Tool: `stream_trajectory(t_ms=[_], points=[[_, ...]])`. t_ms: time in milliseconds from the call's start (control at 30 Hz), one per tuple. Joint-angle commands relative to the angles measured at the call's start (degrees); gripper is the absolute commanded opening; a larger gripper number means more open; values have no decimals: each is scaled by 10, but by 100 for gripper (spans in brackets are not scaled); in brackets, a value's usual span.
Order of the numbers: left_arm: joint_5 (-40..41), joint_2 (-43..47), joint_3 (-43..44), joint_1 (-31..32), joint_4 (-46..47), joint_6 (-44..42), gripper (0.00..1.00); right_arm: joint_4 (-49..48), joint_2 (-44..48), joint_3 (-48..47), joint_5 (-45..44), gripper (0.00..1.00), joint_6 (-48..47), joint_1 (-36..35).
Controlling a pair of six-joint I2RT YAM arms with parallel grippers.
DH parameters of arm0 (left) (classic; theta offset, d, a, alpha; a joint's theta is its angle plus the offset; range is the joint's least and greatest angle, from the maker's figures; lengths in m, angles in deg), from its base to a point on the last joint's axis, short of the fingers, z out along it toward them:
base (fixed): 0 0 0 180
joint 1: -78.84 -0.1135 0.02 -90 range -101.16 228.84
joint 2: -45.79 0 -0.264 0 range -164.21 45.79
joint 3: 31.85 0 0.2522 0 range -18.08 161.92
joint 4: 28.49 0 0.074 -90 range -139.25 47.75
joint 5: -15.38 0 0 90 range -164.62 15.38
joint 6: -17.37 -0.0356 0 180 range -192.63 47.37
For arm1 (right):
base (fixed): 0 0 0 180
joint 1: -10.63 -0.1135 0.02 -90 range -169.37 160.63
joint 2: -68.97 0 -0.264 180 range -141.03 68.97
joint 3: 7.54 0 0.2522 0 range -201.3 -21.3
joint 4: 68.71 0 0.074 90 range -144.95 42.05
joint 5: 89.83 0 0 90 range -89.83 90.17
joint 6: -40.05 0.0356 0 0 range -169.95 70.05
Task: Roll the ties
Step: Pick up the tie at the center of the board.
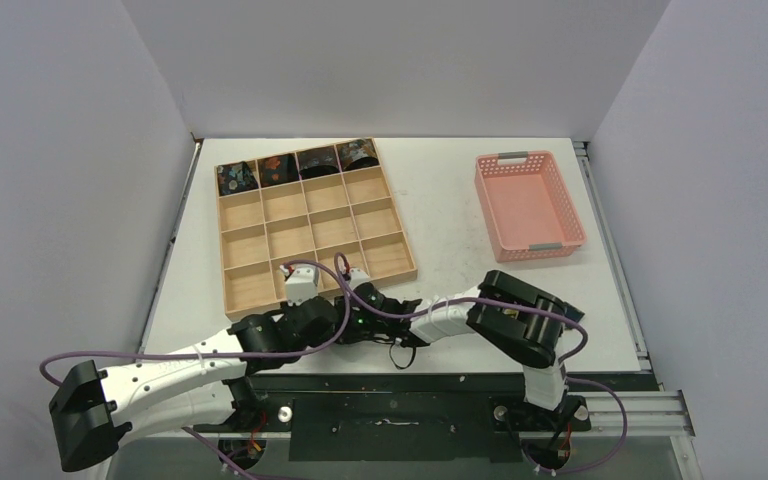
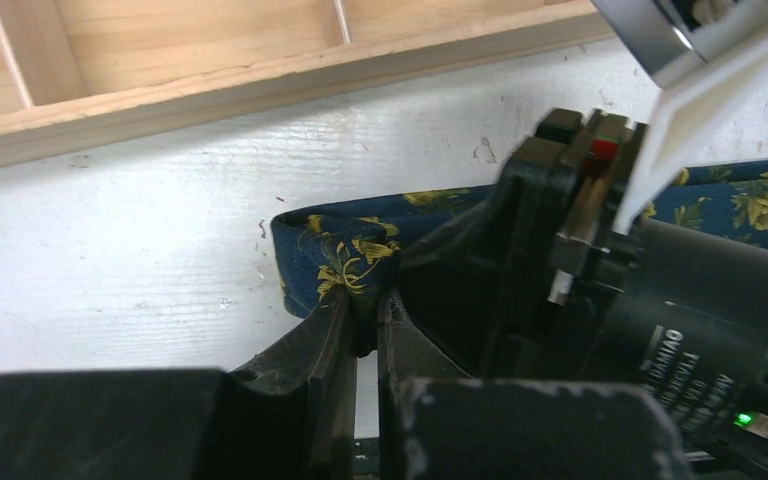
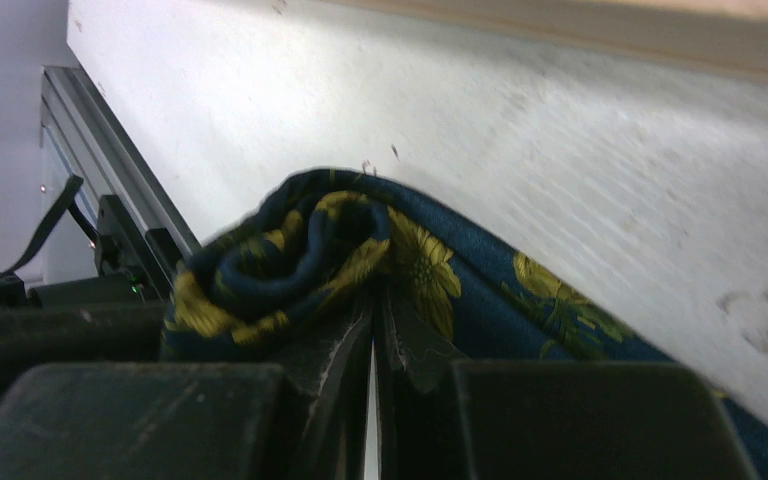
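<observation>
**Both hands pinched one floral tie at the desk's near edge**

From above, the left hand [image 1: 310, 300] and right hand [image 1: 360, 298] met low at the near edge of the white desk [image 1: 440, 180]. They were just before a gridded wooden tray [image 1: 250, 285] whose far row held four coiled ties [image 1: 318, 162]. A perforated pink basket [image 1: 484, 190] sat toward the far right corner.

The left wrist view showed black fingers [image 2: 335, 340] closed on a fold of the navy, yellow-flowered woven tie [image 2: 330, 245], which lay along the desk.

In the right wrist view, the fingers [image 3: 345, 350] were pressed together on the tie's soft, loosely rolled end.
</observation>
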State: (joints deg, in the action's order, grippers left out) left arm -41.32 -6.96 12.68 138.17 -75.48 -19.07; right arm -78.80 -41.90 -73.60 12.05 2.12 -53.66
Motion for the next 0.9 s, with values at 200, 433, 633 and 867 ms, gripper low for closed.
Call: stream_trajectory(t_ms=[200, 433, 633, 867], points=[[57, 11, 24, 6, -29, -4, 0, 103, 122, 25, -41, 6, -42, 18], [78, -37, 50, 15, -49, -18, 0, 167, 230, 93, -135, 5, -61, 36], [129, -137, 97, 41, -93, -3, 0, 202, 349, 177, -206, 5, -67, 53], [189, -251, 163, 84, -151, 27, 0, 229, 422, 228, -235, 5, -61, 63]])
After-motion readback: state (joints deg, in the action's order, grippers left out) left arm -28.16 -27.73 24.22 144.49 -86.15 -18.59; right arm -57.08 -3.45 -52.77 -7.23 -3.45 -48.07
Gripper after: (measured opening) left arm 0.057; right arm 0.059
